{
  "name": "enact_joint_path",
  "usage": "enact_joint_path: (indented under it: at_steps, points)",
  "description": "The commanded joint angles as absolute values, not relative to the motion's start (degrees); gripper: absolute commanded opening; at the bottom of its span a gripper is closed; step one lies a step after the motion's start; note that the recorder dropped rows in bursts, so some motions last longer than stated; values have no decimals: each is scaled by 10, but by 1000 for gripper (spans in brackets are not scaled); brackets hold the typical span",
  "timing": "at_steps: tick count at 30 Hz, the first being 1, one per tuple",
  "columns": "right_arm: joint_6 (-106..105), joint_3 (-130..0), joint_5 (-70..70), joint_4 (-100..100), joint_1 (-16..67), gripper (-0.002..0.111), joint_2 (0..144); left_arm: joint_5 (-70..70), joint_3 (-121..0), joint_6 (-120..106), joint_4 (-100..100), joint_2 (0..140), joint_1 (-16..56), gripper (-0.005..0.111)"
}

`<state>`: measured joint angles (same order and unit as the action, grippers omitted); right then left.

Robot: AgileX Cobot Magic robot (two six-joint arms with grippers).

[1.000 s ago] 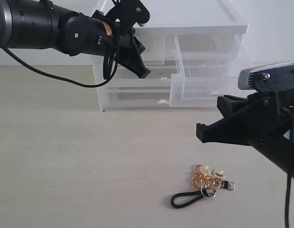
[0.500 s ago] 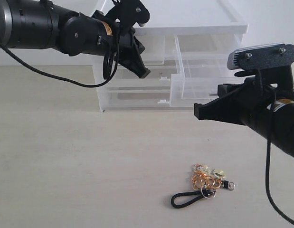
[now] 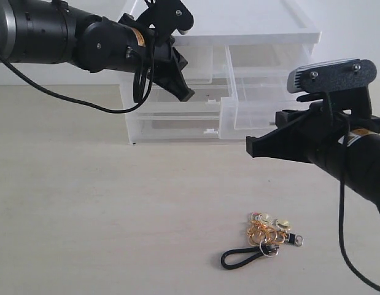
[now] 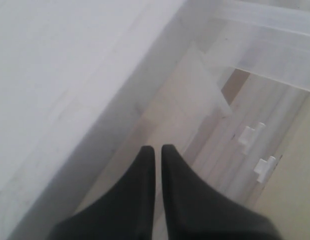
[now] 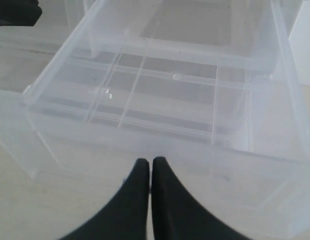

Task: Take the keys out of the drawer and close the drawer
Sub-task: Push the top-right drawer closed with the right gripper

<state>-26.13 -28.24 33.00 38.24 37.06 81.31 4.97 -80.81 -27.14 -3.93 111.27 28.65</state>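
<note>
The keys (image 3: 268, 236), gold rings with a black cord loop, lie on the table near the front, below my right gripper. The drawer (image 3: 266, 92) (image 5: 160, 90), the right one of the top pair, stands pulled out and holds nothing. My right gripper (image 3: 250, 146) (image 5: 151, 162) is shut and hovers just in front of the drawer's front wall, at its lower part. At the cabinet's upper left, my left gripper (image 3: 188, 95) (image 4: 157, 148) is shut with nothing in it, its tips by the left half-width drawer.
The clear drawer unit (image 3: 239, 27) stands at the back of the pale wooden table (image 3: 85, 203). Its two full-width drawers with white tab handles (image 3: 209, 131) (image 4: 265, 167) are pushed in. A black cable hangs from the left arm (image 3: 54, 37).
My right gripper has moved left toward the open drawer's front. The left arm and the keys have not moved.
</note>
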Motion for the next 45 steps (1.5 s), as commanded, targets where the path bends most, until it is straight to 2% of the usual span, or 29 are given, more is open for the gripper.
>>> enact_joint_path:
  at_steps: [1,15,24,45]
  points:
    - [-283,-316,323,380,363,0,835,-10,-813,-265,-40,1122,264,4]
    - [-300,-394,280,370,299,0,880,-4,-813,-265,-40,1122,264,4]
    - [-297,-396,267,361,251,0,880,-4,-813,-264,-40,1122,264,4]
    - [-320,-361,205,355,251,0,824,-8,-813,-264,-40,1122,264,4]
